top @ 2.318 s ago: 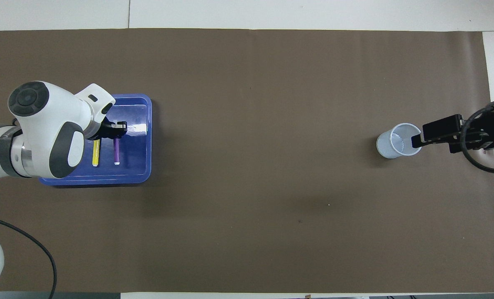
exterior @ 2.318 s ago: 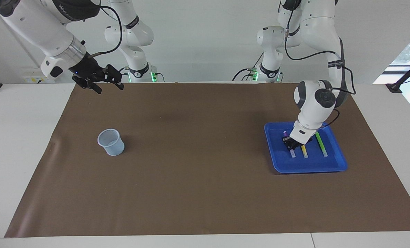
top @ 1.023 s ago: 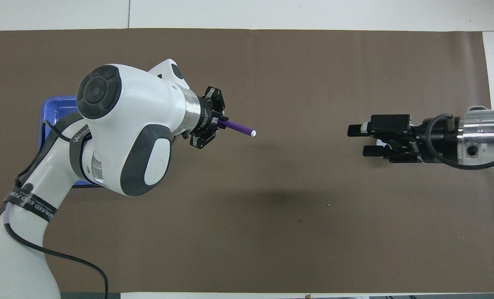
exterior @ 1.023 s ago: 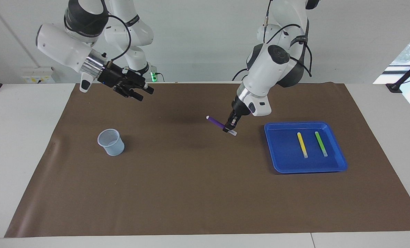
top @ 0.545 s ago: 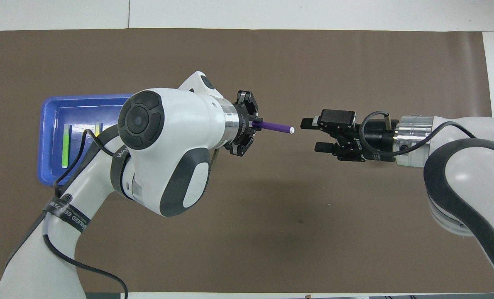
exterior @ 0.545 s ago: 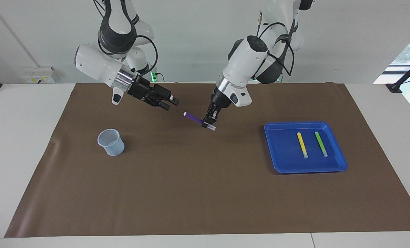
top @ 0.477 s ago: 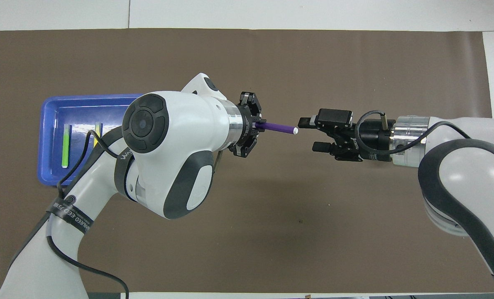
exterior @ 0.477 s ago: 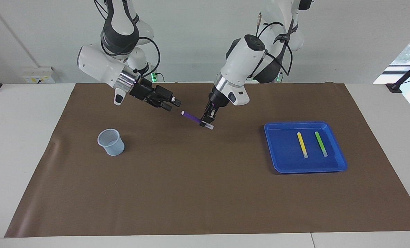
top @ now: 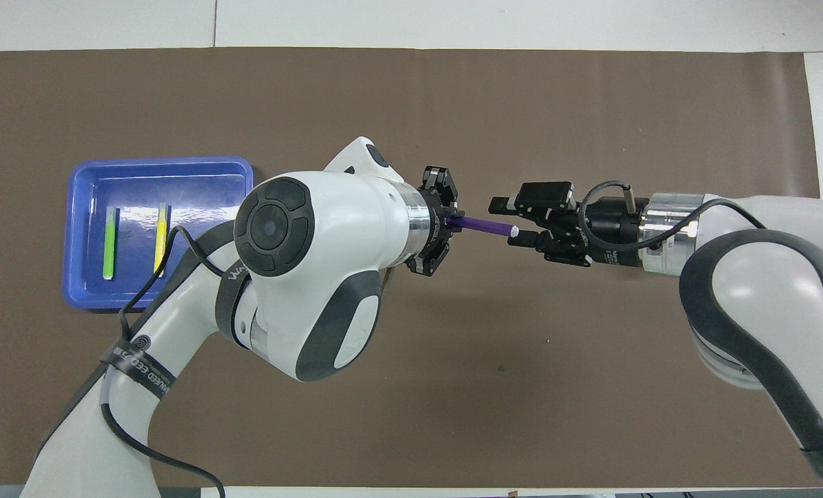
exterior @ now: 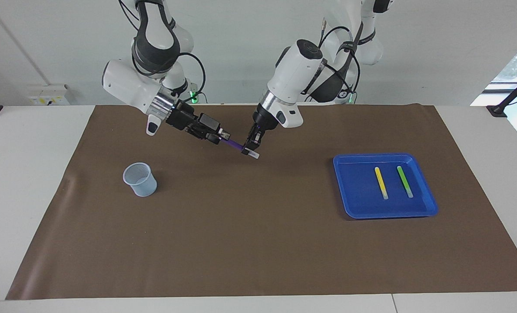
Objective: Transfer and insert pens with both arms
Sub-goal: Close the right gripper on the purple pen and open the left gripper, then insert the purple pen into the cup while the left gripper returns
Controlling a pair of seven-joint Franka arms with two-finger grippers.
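Brown mat (exterior: 258,226); purple pen (top: 484,225) midair.

Purple pen (top: 482,225) between left gripper (top: 446,223) and right gripper (top: 512,220).

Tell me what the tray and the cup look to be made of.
Tray: probably hard plastic, glossy; light glints on its blue floor. Cup: likely thin plastic, pale and translucent; its inside shows faintly through the wall.
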